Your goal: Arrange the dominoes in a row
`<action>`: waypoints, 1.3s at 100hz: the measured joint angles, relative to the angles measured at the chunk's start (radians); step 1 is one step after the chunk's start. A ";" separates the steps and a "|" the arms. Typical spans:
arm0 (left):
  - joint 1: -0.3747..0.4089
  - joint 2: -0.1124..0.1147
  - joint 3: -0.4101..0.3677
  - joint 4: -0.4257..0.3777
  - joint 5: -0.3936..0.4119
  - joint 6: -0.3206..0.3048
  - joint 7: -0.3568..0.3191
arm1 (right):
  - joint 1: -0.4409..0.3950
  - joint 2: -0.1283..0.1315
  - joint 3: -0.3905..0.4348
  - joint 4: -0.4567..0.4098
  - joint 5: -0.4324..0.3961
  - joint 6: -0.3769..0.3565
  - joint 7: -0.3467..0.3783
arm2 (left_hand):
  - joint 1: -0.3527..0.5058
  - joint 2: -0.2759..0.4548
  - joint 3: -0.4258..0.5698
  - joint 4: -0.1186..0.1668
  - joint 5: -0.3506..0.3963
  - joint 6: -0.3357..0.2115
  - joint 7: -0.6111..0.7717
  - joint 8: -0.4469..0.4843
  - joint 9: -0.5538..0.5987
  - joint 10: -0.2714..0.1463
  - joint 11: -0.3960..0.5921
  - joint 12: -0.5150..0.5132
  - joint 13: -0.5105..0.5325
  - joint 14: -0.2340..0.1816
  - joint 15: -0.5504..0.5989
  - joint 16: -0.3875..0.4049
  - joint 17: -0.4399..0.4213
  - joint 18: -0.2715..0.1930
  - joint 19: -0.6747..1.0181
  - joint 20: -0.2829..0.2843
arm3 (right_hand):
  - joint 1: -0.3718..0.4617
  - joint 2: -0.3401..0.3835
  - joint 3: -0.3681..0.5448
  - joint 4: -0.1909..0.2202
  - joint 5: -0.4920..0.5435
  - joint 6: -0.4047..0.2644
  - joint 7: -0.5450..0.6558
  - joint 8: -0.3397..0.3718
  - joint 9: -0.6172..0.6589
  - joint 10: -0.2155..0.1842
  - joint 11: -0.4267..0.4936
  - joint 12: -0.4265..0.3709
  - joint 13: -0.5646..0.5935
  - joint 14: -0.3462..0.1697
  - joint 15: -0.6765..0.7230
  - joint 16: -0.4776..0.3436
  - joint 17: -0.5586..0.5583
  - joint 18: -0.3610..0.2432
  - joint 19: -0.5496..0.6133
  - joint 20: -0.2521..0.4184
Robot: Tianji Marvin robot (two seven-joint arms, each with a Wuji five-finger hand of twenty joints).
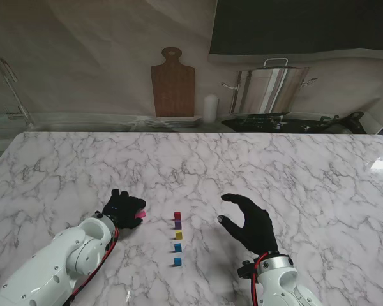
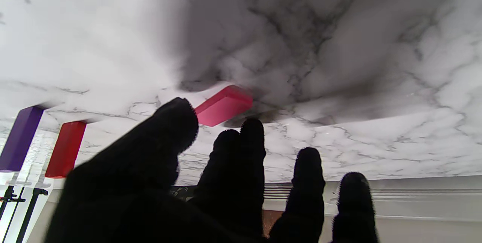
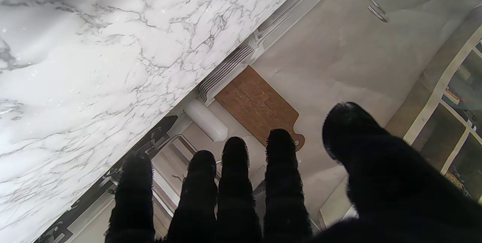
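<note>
Pink domino (image 2: 224, 106) flat on table (image 1: 274, 172), just beyond left hand (image 1: 122, 208) fingers (image 2: 241, 152); both hands' fingers released, empty.

Five small upright domino blocks (image 1: 177, 238) stand in a line running away from me on the marble-patterned table (image 1: 306, 172), between both hands. Pink flat domino (image 1: 142, 215) lies left of the line's far end, just beside the black-gloved left hand (image 1: 123, 208). Black-gloved right hand (image 1: 250, 223) sits right of the line, apart.
</note>
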 measured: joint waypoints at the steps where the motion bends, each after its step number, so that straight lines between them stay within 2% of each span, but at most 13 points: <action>1: -0.001 0.000 0.001 0.000 0.000 0.001 0.000 | 0.000 0.000 0.000 0.000 0.000 0.000 0.000 | 0.000 -0.004 0.004 0.000 -0.002 0.001 0.007 0.002 -0.001 0.000 0.007 0.006 0.000 -0.001 0.003 0.004 0.000 0.000 0.004 0.000 | 0.000 0.000 0.000 0.000 0.000 0.000 0.000 0.000 0.000 0.000 0.000 0.000 0.000 0.000 0.000 0.000 0.000 0.000 0.000 0.000; 7: -0.006 0.001 0.011 0.002 0.003 0.006 0.000 | 0.000 0.000 0.000 0.000 0.000 0.000 0.000 | 0.000 -0.014 0.027 0.000 -0.009 0.005 0.019 0.016 -0.002 0.000 0.057 0.041 0.003 -0.002 0.021 0.019 0.000 0.000 0.018 -0.002 | 0.000 0.000 0.000 0.000 0.000 0.000 0.000 0.000 0.000 0.000 0.000 0.000 0.000 0.000 0.000 0.000 0.000 0.000 0.000 0.000; 12: -0.012 0.002 0.021 0.003 0.011 0.009 0.000 | 0.000 0.000 0.000 0.000 0.000 0.000 0.000 | 0.002 -0.039 0.037 -0.009 -0.010 0.010 0.022 0.031 -0.002 0.000 0.099 0.121 0.009 -0.003 0.037 0.030 0.000 0.000 0.032 -0.008 | 0.000 0.000 0.000 0.000 0.000 0.000 0.000 0.000 0.000 0.000 0.000 0.000 0.000 0.000 0.000 0.000 0.000 0.000 0.000 0.000; 16: -0.015 0.002 0.026 0.004 0.015 0.011 -0.001 | 0.000 0.000 0.000 0.000 0.000 0.000 0.000 | 0.026 -0.060 0.037 -0.015 -0.019 0.013 0.033 0.041 -0.002 0.000 0.121 0.188 0.009 -0.004 0.046 0.037 0.000 0.000 0.039 -0.012 | 0.000 0.000 0.000 0.000 0.000 0.000 0.000 0.000 0.000 0.000 0.000 0.000 0.000 0.000 0.000 0.000 0.000 0.000 0.000 0.000; 20: -0.017 0.002 0.030 0.006 0.019 0.012 -0.002 | 0.000 0.000 0.000 0.000 0.000 0.000 0.000 | 0.050 -0.079 0.037 -0.031 -0.019 0.014 0.034 0.046 -0.002 -0.002 0.144 0.233 0.009 -0.004 0.054 0.045 0.000 0.000 0.045 -0.013 | 0.000 0.000 0.000 0.000 0.000 0.000 0.000 0.000 0.000 0.000 0.000 0.000 0.000 0.000 0.000 0.000 0.000 0.000 0.000 0.000; 31: -0.026 0.003 0.042 0.012 0.022 0.012 -0.002 | -0.001 0.000 0.001 -0.001 0.000 0.000 0.001 | 0.105 -0.105 0.036 -0.040 -0.021 0.014 0.045 0.054 0.002 -0.004 0.168 0.315 0.009 -0.011 0.069 0.049 0.000 0.000 0.062 -0.015 | 0.000 0.000 0.000 0.000 0.000 0.000 0.000 0.000 0.000 0.000 0.000 0.000 0.000 0.000 0.000 0.000 0.000 0.000 0.000 0.000; 52: -0.035 0.003 0.048 0.024 0.040 -0.004 0.011 | -0.001 0.000 0.001 -0.001 0.000 0.000 0.001 | 0.190 -0.131 0.062 -0.041 -0.029 0.015 0.081 0.076 0.055 -0.028 0.164 0.405 0.021 -0.024 0.100 0.073 0.001 0.000 0.100 -0.035 | 0.000 0.000 0.000 0.000 0.000 0.000 0.000 0.000 0.000 0.000 0.000 0.000 0.000 0.000 0.000 0.000 0.000 0.000 0.000 0.000; 61: -0.036 0.004 0.051 0.026 0.041 -0.004 0.012 | -0.001 0.000 0.001 -0.001 0.000 0.000 0.001 | 0.201 -0.131 0.067 -0.041 -0.029 0.015 0.092 0.078 0.075 -0.040 0.169 0.437 0.033 -0.033 0.128 0.096 0.001 0.000 0.114 -0.035 | 0.000 0.000 0.000 0.000 0.000 0.000 0.000 0.000 0.000 0.000 0.000 0.000 0.000 0.000 0.000 0.000 0.000 0.000 0.000 0.000; 77: -0.038 0.004 0.054 0.028 0.041 -0.005 0.017 | 0.000 0.000 0.001 -0.001 0.000 0.000 0.001 | 0.204 -0.139 0.070 -0.042 -0.029 0.015 0.110 0.079 0.075 -0.043 0.244 0.432 0.069 -0.034 0.198 0.161 0.001 0.000 0.156 -0.037 | 0.000 0.000 0.000 0.000 0.000 0.000 0.000 0.000 0.000 0.000 0.000 0.000 0.000 0.000 0.000 0.000 0.000 0.000 0.000 0.000; 88: -0.043 0.004 0.056 0.033 0.041 -0.011 0.024 | 0.000 0.000 0.001 -0.001 -0.001 0.000 0.001 | 0.204 -0.154 0.071 -0.064 -0.026 0.011 0.133 0.085 0.075 -0.044 0.300 0.442 0.082 -0.035 0.239 0.199 0.001 0.000 0.174 -0.043 | 0.000 0.000 0.000 0.000 0.000 0.000 0.000 0.000 0.000 0.000 0.000 0.000 0.000 0.000 0.000 0.000 0.000 0.000 0.000 0.000; 102: -0.048 0.004 0.057 0.039 0.041 -0.020 0.029 | 0.000 0.000 0.000 -0.002 -0.001 0.000 0.001 | 0.204 -0.165 0.054 -0.070 0.017 -0.046 0.205 0.118 0.075 -0.064 0.339 0.468 0.093 -0.037 0.255 0.232 0.001 0.000 0.183 -0.056 | 0.000 0.000 0.000 0.000 0.000 0.000 0.000 0.000 0.000 0.000 0.000 0.000 0.000 0.000 0.000 0.000 0.000 0.000 0.000 0.000; 113: -0.052 0.004 0.058 0.043 0.039 -0.022 0.039 | 0.000 0.000 0.000 -0.002 -0.001 0.000 0.001 | 0.204 -0.167 0.013 -0.077 0.050 -0.139 0.344 0.189 0.087 -0.098 0.364 0.491 0.094 -0.037 0.261 0.243 0.001 0.002 0.184 -0.058 | 0.000 0.000 0.000 0.000 0.000 0.000 0.000 0.000 0.000 0.000 0.000 0.000 0.000 0.000 0.000 0.000 0.000 0.000 0.000 0.000; 130: -0.055 0.004 0.060 0.049 0.034 -0.022 0.055 | -0.001 0.000 0.001 -0.002 0.000 0.000 0.001 | 0.201 -0.177 -0.039 -0.079 0.060 -0.238 0.499 0.189 0.113 -0.146 0.427 0.552 0.095 -0.037 0.263 0.248 0.001 0.003 0.185 -0.060 | 0.000 0.000 0.000 0.000 0.000 0.000 0.000 0.000 0.000 0.000 0.000 0.000 0.000 0.000 0.000 0.000 0.000 0.000 0.000 0.000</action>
